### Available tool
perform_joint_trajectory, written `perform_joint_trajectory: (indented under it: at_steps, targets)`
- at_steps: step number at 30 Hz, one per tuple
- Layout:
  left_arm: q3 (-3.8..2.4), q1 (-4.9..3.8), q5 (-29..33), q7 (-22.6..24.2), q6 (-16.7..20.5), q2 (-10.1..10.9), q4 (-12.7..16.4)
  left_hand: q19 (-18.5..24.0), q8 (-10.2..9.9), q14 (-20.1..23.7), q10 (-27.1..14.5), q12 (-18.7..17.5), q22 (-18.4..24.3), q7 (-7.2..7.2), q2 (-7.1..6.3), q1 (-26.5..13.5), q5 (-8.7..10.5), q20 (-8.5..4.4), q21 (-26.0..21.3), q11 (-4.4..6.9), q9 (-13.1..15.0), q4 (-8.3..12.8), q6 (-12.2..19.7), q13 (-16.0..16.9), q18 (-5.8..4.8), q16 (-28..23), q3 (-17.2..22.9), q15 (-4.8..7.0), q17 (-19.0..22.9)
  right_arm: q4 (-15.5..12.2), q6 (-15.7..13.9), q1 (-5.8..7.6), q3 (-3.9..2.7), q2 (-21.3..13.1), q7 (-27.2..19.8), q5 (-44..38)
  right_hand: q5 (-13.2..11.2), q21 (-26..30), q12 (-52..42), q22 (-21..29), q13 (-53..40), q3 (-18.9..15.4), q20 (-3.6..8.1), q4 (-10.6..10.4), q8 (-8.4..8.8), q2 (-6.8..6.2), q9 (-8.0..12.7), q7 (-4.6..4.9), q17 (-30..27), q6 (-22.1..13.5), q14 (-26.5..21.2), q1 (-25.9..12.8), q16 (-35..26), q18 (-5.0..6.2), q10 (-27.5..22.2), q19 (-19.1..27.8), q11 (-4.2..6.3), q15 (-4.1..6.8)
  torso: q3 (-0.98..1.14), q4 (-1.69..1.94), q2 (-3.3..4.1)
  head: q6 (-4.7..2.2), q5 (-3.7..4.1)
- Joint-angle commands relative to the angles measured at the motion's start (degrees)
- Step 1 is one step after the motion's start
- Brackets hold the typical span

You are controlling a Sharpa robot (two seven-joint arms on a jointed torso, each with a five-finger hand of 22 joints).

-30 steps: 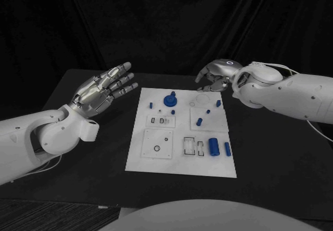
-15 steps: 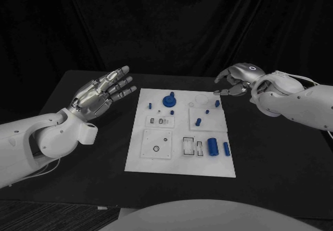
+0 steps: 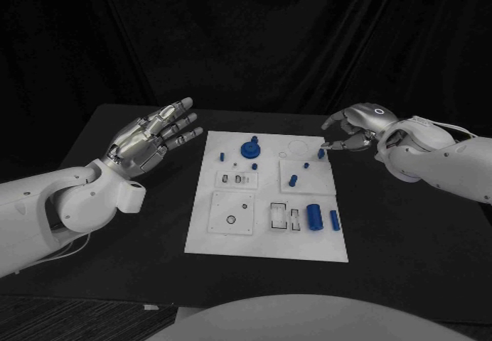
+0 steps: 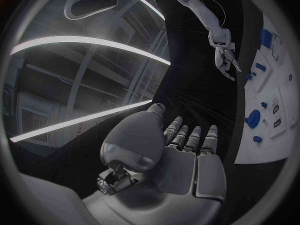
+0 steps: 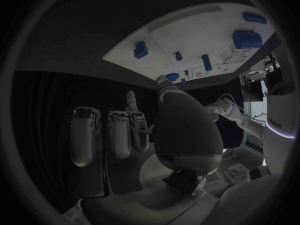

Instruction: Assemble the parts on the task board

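So the black table (image 3: 123, 241) is the biggest thing here, and the white task board (image 3: 269, 245) lies flat in the middle of it, long axis running away from the robot toward the far edge. The board looks slightly skewed, with the near end drifting a bit to the robot's left.

Left hand (image 3: 152, 133) hovers off the board's far-left corner, over bare table, palm flat and fingers spread and stretched out, pointing up and away toward the far side. Nothing in it. The left wrist view backs that up: straight fingers (image 4: 194, 137), nothing between them, board (image 4: 265, 150) off to the side.

Right hand (image 3: 354, 128) is at the board's far-right corner, fingers curled downward, tips right by a small blue part (image 3: 322, 153) at the board's edge. Honestly can't tell whether it's pinching it or just hovering beside it.

Parts on the board: a round blue knob piece (image 3: 250, 149) near the far end, two blue cylinders (image 3: 316, 216) side by side at the near-right, their long axes lined up with the board's length, and a short blue peg (image 3: 294, 180) mid-board on a raised white square, also lying roughly lengthwise.
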State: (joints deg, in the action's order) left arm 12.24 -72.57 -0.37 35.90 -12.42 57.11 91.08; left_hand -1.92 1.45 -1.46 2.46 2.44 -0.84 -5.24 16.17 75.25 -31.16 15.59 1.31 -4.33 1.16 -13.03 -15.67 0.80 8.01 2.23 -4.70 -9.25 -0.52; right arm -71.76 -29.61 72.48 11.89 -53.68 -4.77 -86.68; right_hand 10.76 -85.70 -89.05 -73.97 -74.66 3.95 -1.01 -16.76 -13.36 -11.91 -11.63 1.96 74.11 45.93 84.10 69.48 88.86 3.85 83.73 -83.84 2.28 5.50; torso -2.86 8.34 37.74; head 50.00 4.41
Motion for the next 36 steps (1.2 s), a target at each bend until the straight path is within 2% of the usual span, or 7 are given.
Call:
perform_joint_trajectory:
  at_steps: [1,6,13,18,19,27,36]
  targets:
    - [-0.05,0.09,-0.01,0.81,-0.75,0.04,0.02,-0.53,0.84,-0.1,0.03,1.12,-0.31,-0.26,-0.06,0.69,-0.98,0.49,0.76,-0.4,0.96,0.37,-0.3,0.44,2.07,1.16,2.36,-0.84,-0.49,0.24,0.41,-0.61,-0.02,-0.15,-1.12,-0.07,-1.18,-1.79,-0.95,-14.77,-15.34,-0.44,0.5,-0.29,0.27,0.16,-0.58,-0.35,15.89,-0.79,5.9,-2.12,1.14,-3.04,6.27,-4.64,0.72,0.59,-0.1,-0.01,0.01,0.0,-0.02]
    - [-0.05,0.11,-0.01,0.89,-0.78,0.05,-0.09,-0.53,0.85,-0.1,0.02,1.12,-0.31,-0.28,-0.07,0.68,-0.97,0.5,0.76,-0.41,0.96,0.36,-0.31,0.44,2.07,1.17,2.36,-0.85,-0.49,0.67,1.85,-1.39,-0.02,0.08,-0.95,-0.07,-1.16,-1.7,-0.95,-14.73,-15.34,-0.18,0.57,-0.22,0.35,0.39,-0.52,-0.35,15.89,-0.95,5.9,-1.74,1.14,-3.01,6.27,-4.58,0.77,0.66,0.0,0.13,-0.06,0.0,0.04]
    - [-0.05,0.13,-0.01,0.9,-0.87,0.05,-0.16,-0.53,0.85,-0.1,0.02,1.12,-0.31,-0.28,-0.07,0.68,-0.97,0.5,0.76,-0.41,0.96,0.36,-0.31,0.44,2.07,1.17,2.36,-0.85,-0.49,1.09,2.7,-2.03,-0.02,0.45,-0.51,-0.07,1.04,-1.44,-0.95,-14.65,-15.34,0.8,0.66,-0.13,0.18,1.18,-0.49,-0.21,15.89,-0.66,5.9,0.85,1.14,-2.94,6.27,-4.43,0.71,0.69,-0.12,0.13,-0.12,0.0,0.13]
    - [-0.05,0.15,-0.01,0.89,-0.93,0.0,-0.3,-0.53,0.85,-0.1,0.02,1.12,-0.31,-0.28,-0.07,0.68,-0.97,0.5,0.76,-0.41,0.96,0.36,-0.31,0.44,2.07,1.17,2.36,-0.85,-0.49,1.43,3.05,-2.23,-0.02,0.75,-0.33,-0.07,3.69,-1.31,-0.95,-14.63,-15.34,1.28,0.64,-0.11,0.02,1.77,-0.47,-0.13,15.89,-0.35,5.9,2.2,1.14,-2.91,6.27,-4.36,0.65,0.65,-0.1,0.06,-0.08,0.0,0.14]
    - [-0.05,0.15,-0.01,0.88,-0.95,-0.02,-0.32,-0.53,0.85,-0.1,0.02,1.12,-0.31,-0.28,-0.07,0.68,-0.97,0.5,0.76,-0.41,0.96,0.36,-0.31,0.44,2.07,1.17,2.36,-0.85,-0.49,1.55,3.19,-2.29,-0.02,0.84,-0.24,-0.07,5.62,-1.28,-0.95,-14.63,-15.34,1.6,0.63,-0.06,-0.05,2.12,-0.47,-0.12,15.89,-0.22,5.9,2.87,1.14,-2.9,6.27,-4.35,0.64,0.66,-0.09,0.06,-0.06,0.0,0.12]
    - [-0.05,0.18,-0.01,0.78,-1.07,-0.03,-0.38,-0.53,0.85,-0.1,0.02,1.12,-0.31,-0.28,-0.07,0.68,-0.97,0.5,0.76,-0.41,0.96,0.36,-0.31,0.44,2.07,1.17,2.36,-0.85,-0.49,2.6,4.39,-2.59,-0.02,1.62,0.4,-0.07,13.36,-0.92,-0.95,-14.55,-15.34,2.83,0.58,0.16,-0.11,3.07,-0.3,0.01,15.89,0.12,5.9,5.56,1.14,-2.81,6.27,-4.18,0.53,0.6,-0.01,0.0,0.0,0.0,-0.02]
    - [-0.05,0.2,-0.01,0.69,-1.09,0.06,-0.39,-0.53,0.85,-0.1,0.02,1.12,-0.31,-0.28,-0.07,0.68,-0.97,0.5,0.76,-0.41,0.96,0.36,-0.31,0.44,2.07,1.17,2.36,-0.85,-0.49,3.54,5.37,-3.0,-0.02,2.31,1.14,-0.07,13.72,-0.76,-0.95,-14.5,-15.34,2.97,0.56,0.26,-0.25,3.07,-0.34,0.15,15.89,0.41,5.9,6.1,1.14,-2.77,6.27,-4.1,0.45,0.57,-0.05,0.08,0.02,0.0,-0.08]
